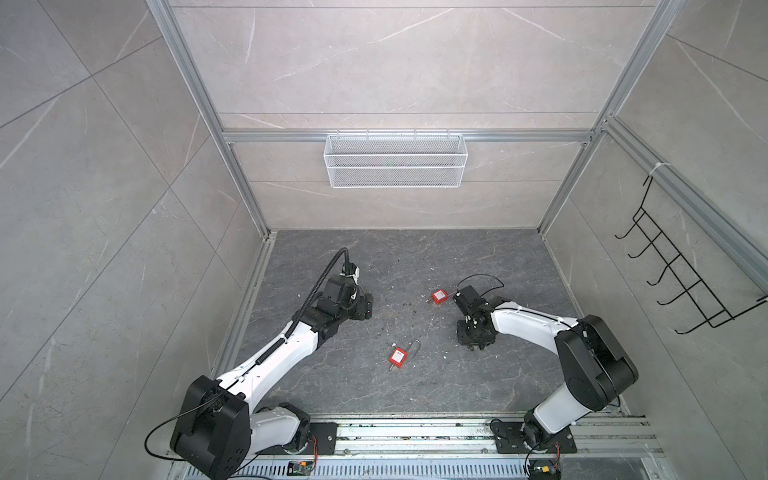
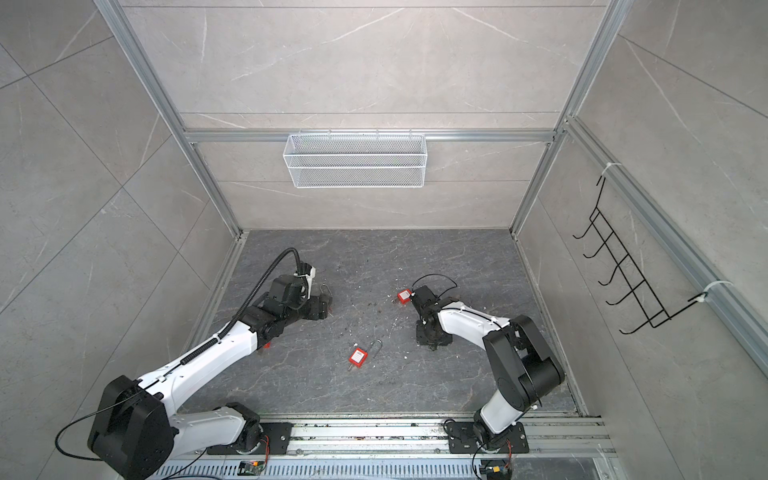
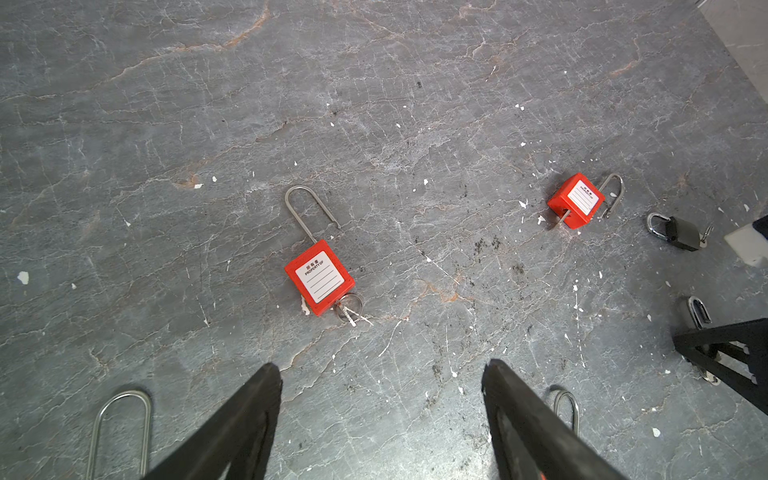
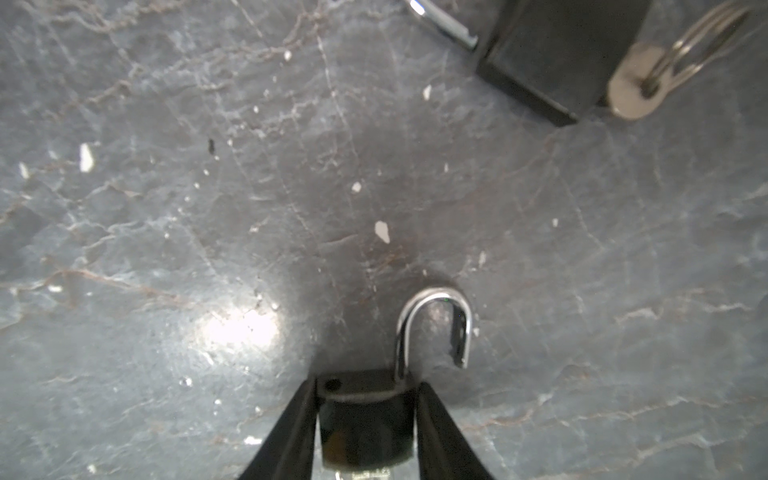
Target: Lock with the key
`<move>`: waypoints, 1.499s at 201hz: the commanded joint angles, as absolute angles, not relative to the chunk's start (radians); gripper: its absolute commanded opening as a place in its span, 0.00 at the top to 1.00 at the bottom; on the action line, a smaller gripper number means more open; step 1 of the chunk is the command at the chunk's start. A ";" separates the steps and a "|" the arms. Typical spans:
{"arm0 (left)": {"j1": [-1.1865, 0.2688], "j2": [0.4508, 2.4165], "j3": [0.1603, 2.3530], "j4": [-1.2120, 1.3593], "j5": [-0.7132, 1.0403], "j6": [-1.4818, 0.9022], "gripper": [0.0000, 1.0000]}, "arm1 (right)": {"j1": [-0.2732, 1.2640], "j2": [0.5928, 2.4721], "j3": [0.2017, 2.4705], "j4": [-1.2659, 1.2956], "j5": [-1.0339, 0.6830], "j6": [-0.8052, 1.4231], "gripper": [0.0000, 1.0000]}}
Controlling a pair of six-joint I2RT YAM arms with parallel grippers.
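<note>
Right wrist view, right claw (image 4: 366, 383) clamping black padlock (image 4: 365, 430), its base cut off, left claw (image 3: 381, 365) spread wide

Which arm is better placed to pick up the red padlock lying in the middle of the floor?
Left, most likely. The left arm has open, empty jaws, and the red padlock lies straight ahead of them in its wrist view. The right arm has its jaws shut on a small black padlock.

Middle floor (image 1: 415, 266) seems passable; near red padlock (image 1: 397, 358) and far red padlock (image 1: 439, 296) lie in the way.
</note>
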State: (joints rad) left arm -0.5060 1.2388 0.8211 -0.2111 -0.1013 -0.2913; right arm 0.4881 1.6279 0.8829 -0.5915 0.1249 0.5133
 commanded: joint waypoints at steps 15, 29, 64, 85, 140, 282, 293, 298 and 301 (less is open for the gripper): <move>-0.512 1.223 0.859 -0.221 -0.103 -0.282 0.21 | 0.498 1.648 0.844 -0.644 0.086 0.520 0.62; -0.512 1.222 0.861 -0.219 -0.095 -0.281 0.21 | 0.499 1.632 0.854 -0.646 0.084 0.500 0.65; -0.514 1.232 0.882 -0.227 -0.088 -0.253 0.22 | 0.522 1.540 0.919 -0.654 0.068 0.363 0.70; -0.514 1.225 0.893 -0.218 -0.079 -0.222 0.22 | 0.536 1.468 0.967 -0.649 0.036 0.261 0.70; -0.515 1.208 0.899 -0.121 0.100 -0.023 0.22 | 0.558 1.391 1.107 -0.699 -0.234 -0.112 0.70; -0.651 1.129 0.799 0.014 0.621 0.881 0.48 | 0.560 1.312 1.270 -1.000 -0.715 -0.748 0.74; -0.662 1.127 0.798 0.018 0.618 0.929 0.49 | 0.560 1.312 1.275 -1.019 -0.719 -0.762 0.74; -0.668 1.129 0.798 0.020 0.617 0.950 0.49 | 0.560 1.311 1.278 -1.027 -0.721 -0.767 0.74; -0.671 1.129 0.798 0.023 0.616 0.962 0.49 | 0.560 1.312 1.280 -1.032 -0.721 -0.770 0.74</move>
State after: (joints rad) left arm -0.6495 1.1484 0.7998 -0.0250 0.5716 0.7887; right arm 0.5552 1.3090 1.2434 -0.9371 -0.6521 -0.6979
